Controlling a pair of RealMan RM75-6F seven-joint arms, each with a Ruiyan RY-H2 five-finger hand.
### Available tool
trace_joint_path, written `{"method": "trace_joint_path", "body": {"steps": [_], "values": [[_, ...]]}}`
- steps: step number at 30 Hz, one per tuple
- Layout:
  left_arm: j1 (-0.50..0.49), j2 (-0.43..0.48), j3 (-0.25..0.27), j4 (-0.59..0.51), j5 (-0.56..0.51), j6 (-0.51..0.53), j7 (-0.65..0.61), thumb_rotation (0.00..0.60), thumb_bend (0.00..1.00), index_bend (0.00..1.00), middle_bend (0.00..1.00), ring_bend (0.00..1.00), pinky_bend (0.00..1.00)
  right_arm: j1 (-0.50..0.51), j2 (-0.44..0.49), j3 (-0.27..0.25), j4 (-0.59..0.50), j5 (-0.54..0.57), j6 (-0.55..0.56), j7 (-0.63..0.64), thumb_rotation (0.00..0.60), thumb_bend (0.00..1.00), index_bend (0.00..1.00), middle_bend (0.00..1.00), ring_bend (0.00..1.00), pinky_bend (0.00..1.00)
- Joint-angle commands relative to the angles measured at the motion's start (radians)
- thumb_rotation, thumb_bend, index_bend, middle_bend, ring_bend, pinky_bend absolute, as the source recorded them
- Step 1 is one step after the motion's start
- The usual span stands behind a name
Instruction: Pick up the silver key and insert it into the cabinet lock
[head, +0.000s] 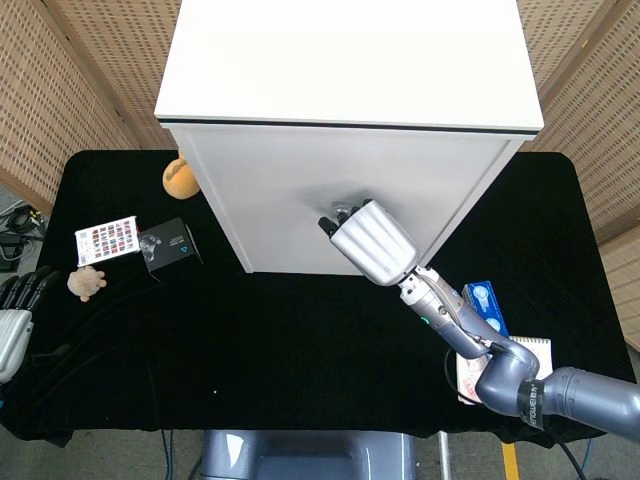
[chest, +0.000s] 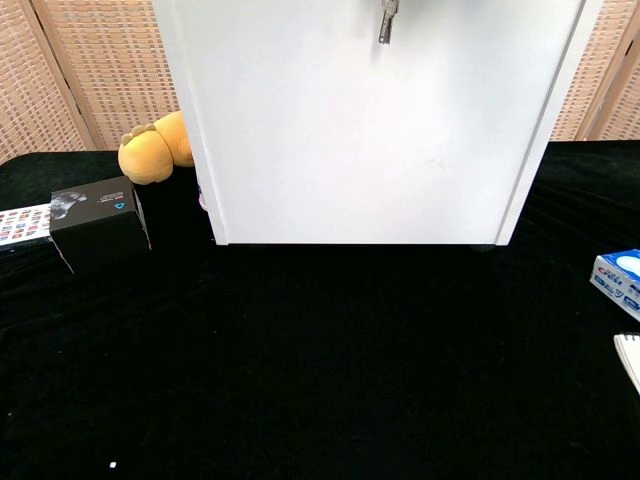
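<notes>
The white cabinet stands at the back of the black table. My right hand is raised against its front, with the fingertips over the silver lock, which barely shows. The silver key hangs down from the top edge of the chest view in front of the cabinet face. Its upper end and the hand's grip on it are out of that frame. My left hand rests at the table's far left edge, holding nothing, its fingers extended.
An orange plush sits by the cabinet's left corner, with a black box, a printed card and a small toy to its left. A blue box and a notepad lie at the right.
</notes>
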Motion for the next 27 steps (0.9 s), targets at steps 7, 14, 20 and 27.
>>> {"method": "trace_joint_path", "body": {"steps": [7,14,20,27], "values": [[-0.001,-0.001,-0.001,0.001,-0.001,-0.001,0.002,0.600,0.00,0.00,0.00,0.00,0.00,0.002,-0.001,0.000,0.003,-0.002,0.009,-0.009,0.600,0.63,0.68,0.89,0.94,1.00],[0.000,-0.002,-0.001,0.002,-0.003,-0.001,0.003,0.600,0.00,0.00,0.00,0.00,0.00,0.007,-0.007,0.001,0.012,0.006,0.008,-0.022,0.600,0.63,0.68,0.89,0.94,1.00],[0.000,-0.001,-0.002,0.002,-0.005,-0.002,0.000,0.600,0.00,0.00,0.00,0.00,0.00,0.011,-0.011,0.002,0.015,0.011,0.009,-0.029,0.600,0.63,0.68,0.89,0.94,1.00],[-0.001,-0.002,-0.002,0.004,-0.005,-0.003,0.001,0.600,0.00,0.00,0.00,0.00,0.00,0.020,-0.017,0.006,0.014,0.017,0.005,-0.048,0.600,0.63,0.68,0.89,0.94,1.00]]}}
